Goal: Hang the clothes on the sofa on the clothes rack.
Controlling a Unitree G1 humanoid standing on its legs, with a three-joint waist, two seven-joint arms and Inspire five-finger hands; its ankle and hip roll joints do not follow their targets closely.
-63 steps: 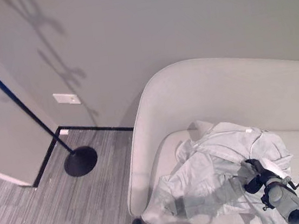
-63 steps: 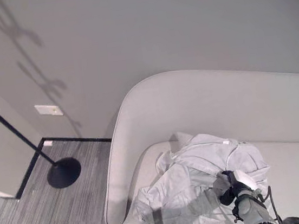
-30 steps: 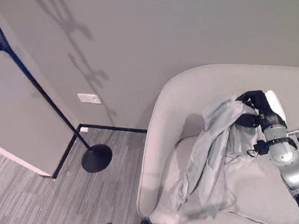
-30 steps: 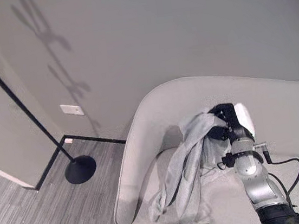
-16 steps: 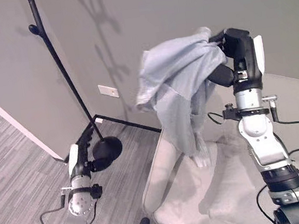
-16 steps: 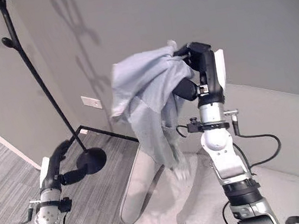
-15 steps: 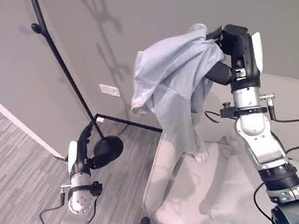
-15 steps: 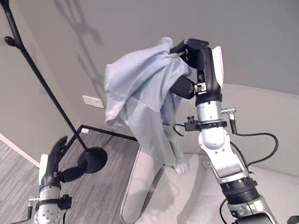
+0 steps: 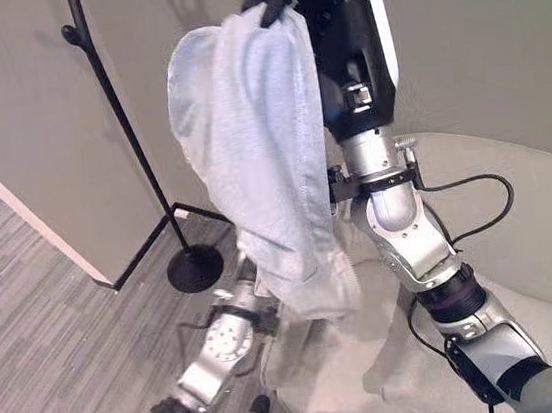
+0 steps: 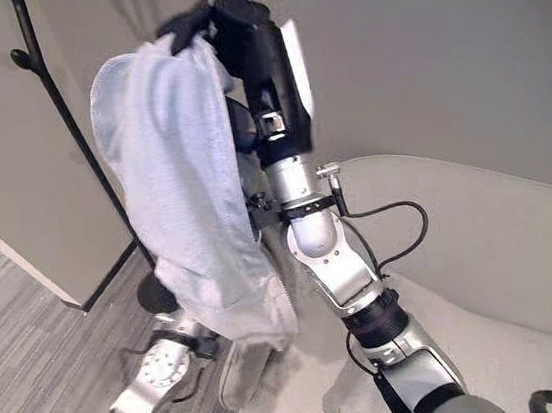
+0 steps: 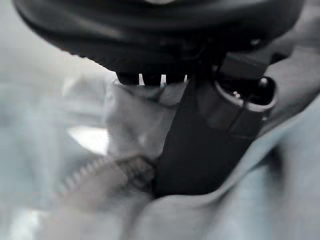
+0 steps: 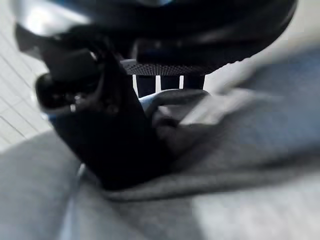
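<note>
Judging by how things lie, you are about halfway: the garment [image 9: 260, 158] is off the sofa [image 9: 520, 227] but not yet on the clothes rack [image 9: 124, 114]. Your right hand [image 9: 317, 5] is raised high with its fingers curled round the top of the pale cloth, which hangs down from that grip in a long drape, its lower edge level with the sofa's arm. In the right wrist view the thumb [image 12: 115, 135] presses folds of fabric against the palm, so the hold looks firm. Your left hand's state I cannot tell; its forearm reaches up under the hanging cloth, and its wrist view shows fabric bunched close against it. The rack's black pole stands just beside the garment, towards your left, with a hook near the cloth's top. What is left: carry the cloth across, loop it over a hook, and let go.
</note>
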